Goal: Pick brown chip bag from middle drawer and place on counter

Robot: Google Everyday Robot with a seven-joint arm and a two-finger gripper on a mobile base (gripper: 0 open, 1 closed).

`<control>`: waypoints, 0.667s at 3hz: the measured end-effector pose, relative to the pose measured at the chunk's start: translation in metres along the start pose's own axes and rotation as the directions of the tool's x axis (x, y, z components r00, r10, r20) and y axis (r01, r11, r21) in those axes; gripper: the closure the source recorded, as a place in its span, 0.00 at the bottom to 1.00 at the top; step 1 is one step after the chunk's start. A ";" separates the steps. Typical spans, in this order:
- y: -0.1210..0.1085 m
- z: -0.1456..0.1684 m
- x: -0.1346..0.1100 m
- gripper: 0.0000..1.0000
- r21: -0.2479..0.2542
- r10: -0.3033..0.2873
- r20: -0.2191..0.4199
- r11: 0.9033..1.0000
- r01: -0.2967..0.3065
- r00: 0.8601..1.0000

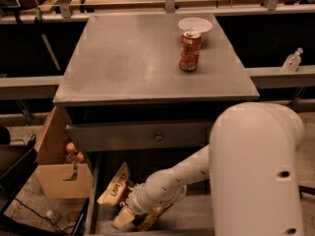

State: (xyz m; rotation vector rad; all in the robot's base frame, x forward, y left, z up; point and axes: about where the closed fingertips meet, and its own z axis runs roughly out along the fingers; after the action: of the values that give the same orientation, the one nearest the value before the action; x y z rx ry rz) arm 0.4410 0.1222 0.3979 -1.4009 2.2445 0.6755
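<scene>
The brown chip bag, pale yellow with brown "LATE JULY" lettering, lies at the left of the open middle drawer at the bottom of the view. My gripper is down in the drawer, right at the bag's lower right end and overlapping it. My white arm fills the lower right and reaches down and left to the bag. The grey counter spreads above, with a thin front edge. Part of the bag is hidden behind my wrist.
A red-orange soda can and a white bowl stand at the counter's back right. A shut drawer front with a round knob sits above the open drawer. A cardboard box with fruit stands on the floor at the left.
</scene>
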 end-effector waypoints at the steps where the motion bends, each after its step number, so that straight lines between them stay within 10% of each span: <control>1: 0.001 0.002 0.000 0.42 0.000 -0.003 0.000 1.000 0.003 1.000; 2: 0.002 0.003 0.000 0.65 -0.002 -0.004 0.000 1.000 0.004 1.000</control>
State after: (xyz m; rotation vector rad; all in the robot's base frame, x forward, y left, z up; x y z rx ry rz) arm 0.4398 0.1252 0.3958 -1.4062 2.2412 0.6757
